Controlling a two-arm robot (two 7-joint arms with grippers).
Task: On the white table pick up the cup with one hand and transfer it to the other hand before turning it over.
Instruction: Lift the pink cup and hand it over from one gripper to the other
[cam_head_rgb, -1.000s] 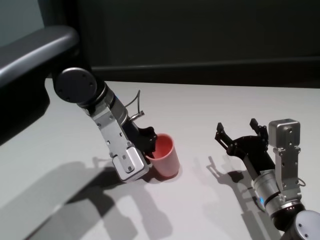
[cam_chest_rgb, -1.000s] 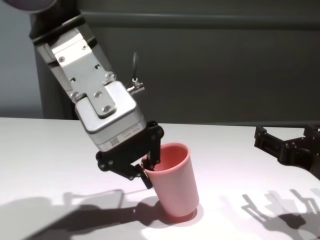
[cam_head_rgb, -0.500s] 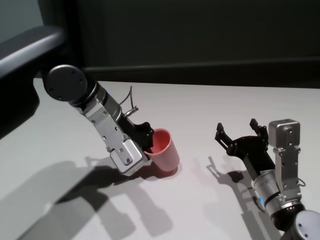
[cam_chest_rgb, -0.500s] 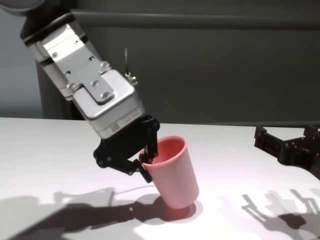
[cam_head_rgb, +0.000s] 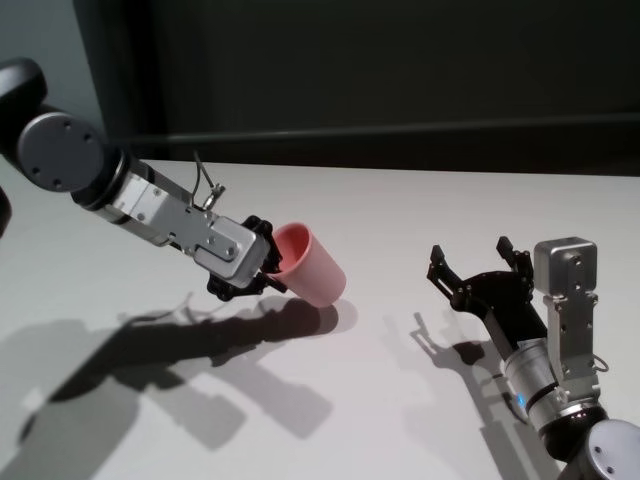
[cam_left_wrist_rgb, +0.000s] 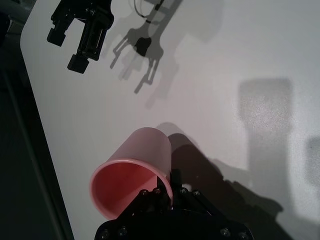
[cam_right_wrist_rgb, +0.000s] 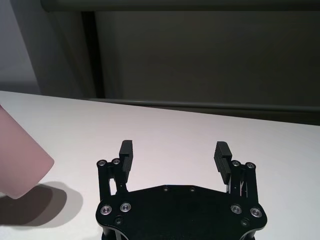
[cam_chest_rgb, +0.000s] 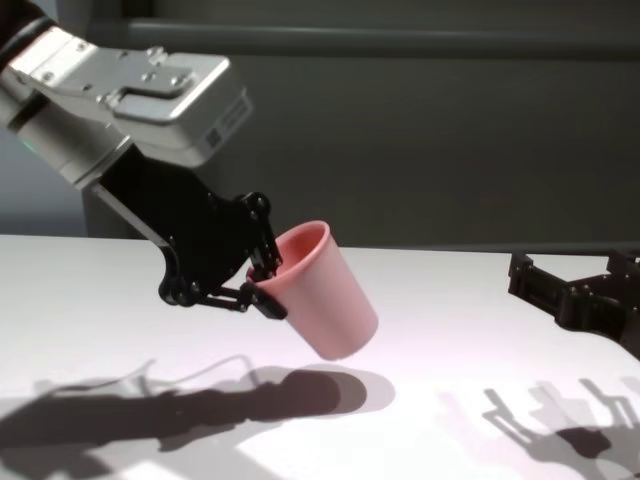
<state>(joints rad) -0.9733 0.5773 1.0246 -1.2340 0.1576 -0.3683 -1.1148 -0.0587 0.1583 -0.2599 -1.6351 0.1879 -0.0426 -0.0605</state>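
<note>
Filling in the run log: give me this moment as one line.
left gripper: jaws shut on small pink plastic cup, lifted, tilted | right gripper: jaws open, empty, waiting | white table: cup and arm shadows only

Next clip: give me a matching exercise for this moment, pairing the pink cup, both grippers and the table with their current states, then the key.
Things:
1. pink cup
2. left gripper
3. right gripper
4. white table

States:
A. open, holding nothing, low over the table on the robot's right
B. tilted, lifted off the surface, base toward the right arm
C. bears the shadows of the arms and the cup
D. shut on the rim

Pairs: 1-B, 2-D, 3-A, 4-C
</note>
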